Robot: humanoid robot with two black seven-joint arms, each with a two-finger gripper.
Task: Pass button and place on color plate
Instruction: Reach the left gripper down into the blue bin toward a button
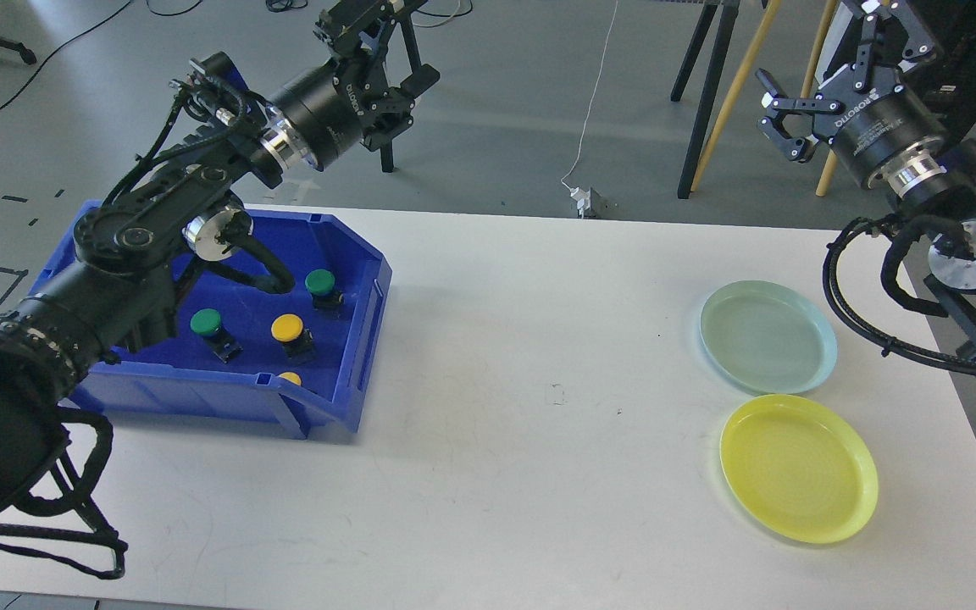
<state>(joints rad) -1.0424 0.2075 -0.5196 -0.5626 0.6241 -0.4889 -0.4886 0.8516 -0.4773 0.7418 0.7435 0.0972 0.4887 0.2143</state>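
Observation:
Several push buttons lie in the blue bin (367, 339) at the table's left: a green one (319, 282), another green one (206, 322), a yellow one (287, 327), and a second yellow one (290, 378) half hidden by the bin's front wall. At the right side of the table are a pale green plate (768, 336) and, nearer me, a yellow plate (798, 468), both bare. My left gripper (390, 47) hangs high behind the bin, open and holding nothing. My right gripper (823, 72) is raised beyond the table's far right corner, open and holding nothing.
The white table (522, 407) spreads between the bin and the plates. My left forearm crosses over the bin's left half. Stand legs (700, 110) and a cable with a small plug (587, 202) are on the floor behind the table.

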